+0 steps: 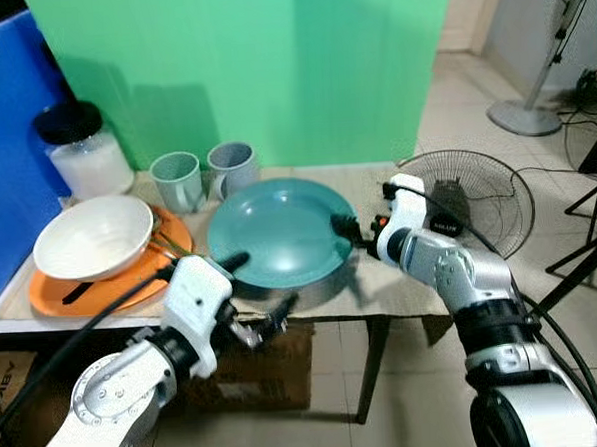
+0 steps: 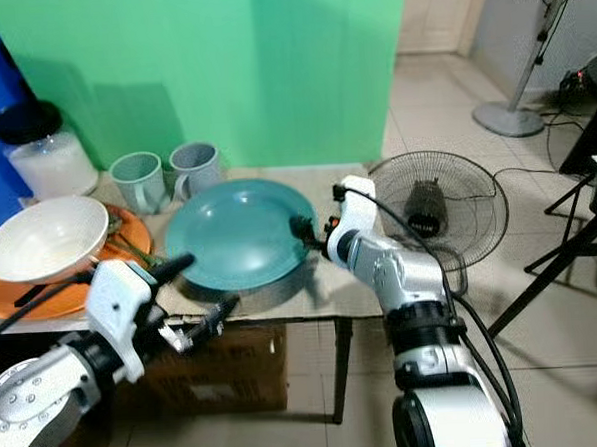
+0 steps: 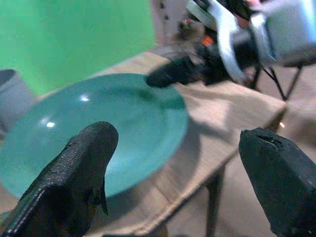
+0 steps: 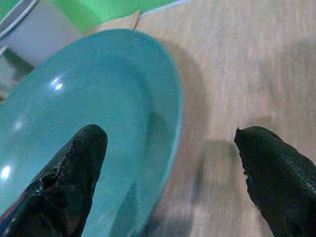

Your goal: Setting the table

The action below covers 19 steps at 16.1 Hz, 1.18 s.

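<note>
A large teal plate [image 1: 277,230] lies in the middle of the cloth-covered table [image 1: 387,291]. My right gripper [image 1: 346,231] is at the plate's right rim, open; in the right wrist view one finger [image 4: 74,173] is over the plate and the other [image 4: 276,173] over the cloth, with the rim [image 4: 174,113] between them. My left gripper [image 1: 266,280] is open at the table's front edge, just short of the plate's near rim, holding nothing. In the left wrist view the plate [image 3: 94,133] lies beyond its two fingers.
A white bowl [image 1: 91,236] sits on an orange plate [image 1: 57,294] at the left, with utensils beside it. Two grey-green cups [image 1: 179,180] and a black-lidded jar [image 1: 82,150] stand behind. A fan [image 1: 477,199] lies on the floor to the right, and a cardboard box [image 1: 271,370] sits under the table.
</note>
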Available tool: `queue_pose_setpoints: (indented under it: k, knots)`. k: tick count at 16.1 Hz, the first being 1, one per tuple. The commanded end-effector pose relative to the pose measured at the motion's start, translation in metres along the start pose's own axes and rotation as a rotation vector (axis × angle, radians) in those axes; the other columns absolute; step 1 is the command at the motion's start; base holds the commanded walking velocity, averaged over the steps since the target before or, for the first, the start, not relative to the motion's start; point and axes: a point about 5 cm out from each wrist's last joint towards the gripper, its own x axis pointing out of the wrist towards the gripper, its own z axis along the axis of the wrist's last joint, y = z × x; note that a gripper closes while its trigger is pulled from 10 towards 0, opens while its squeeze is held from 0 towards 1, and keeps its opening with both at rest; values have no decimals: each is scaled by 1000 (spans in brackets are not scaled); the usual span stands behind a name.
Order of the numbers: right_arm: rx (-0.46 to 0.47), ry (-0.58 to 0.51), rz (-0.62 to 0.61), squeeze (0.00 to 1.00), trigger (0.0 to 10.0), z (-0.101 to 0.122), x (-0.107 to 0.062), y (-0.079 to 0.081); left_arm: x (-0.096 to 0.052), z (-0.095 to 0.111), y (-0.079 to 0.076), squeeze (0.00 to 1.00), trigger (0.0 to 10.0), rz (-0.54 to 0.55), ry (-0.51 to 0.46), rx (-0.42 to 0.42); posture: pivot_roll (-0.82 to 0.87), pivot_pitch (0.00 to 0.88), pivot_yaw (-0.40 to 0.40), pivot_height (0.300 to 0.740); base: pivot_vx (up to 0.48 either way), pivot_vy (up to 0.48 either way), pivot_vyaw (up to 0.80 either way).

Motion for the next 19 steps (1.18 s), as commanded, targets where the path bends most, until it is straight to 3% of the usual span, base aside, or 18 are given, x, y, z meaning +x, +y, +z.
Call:
queue_pose_setpoints:
  k: [1, 6, 7, 8, 9, 11, 19]
  knots:
    - [24, -6, 14, 0, 10000, 6, 2, 2, -1, 0, -2, 0, 10000, -31, 6, 0, 21, 0, 24, 740, 0, 0, 0]
    - [243, 91, 159, 0, 10000, 1, 8, 13, -2, 1, -2, 0, 10000, -45, 3, -6, 24, 0, 21, 740, 0, 0, 0]
    - [259, 110, 168, 0, 4549, -1, 9, 14, -2, 0, -2, 0, 10000, -46, 4, -5, 23, 0, 21, 740, 0, 0, 0]
    - [274, 121, 174, 0, 2902, -2, 10, 14, -3, 0, -1, 0, 10000, -47, 4, -5, 23, 0, 21, 740, 0, 0, 0]
    - [290, 128, 181, 0, 0, -3, 10, 15, -3, 0, -1, 0, 10000, -46, 5, -5, 23, 0, 21, 740, 0, 0, 0]
    - [345, 163, 224, 0, 0, -6, 11, 19, -3, -1, 0, 0, 10000, -40, 8, -5, 25, 0, 17, 740, 0, 0, 0]
    - [383, 217, 260, 0, 0, -13, 14, 25, -3, -1, 2, 0, 10000, -27, 9, -2, 28, 0, 10, 740, 0, 0, 0]
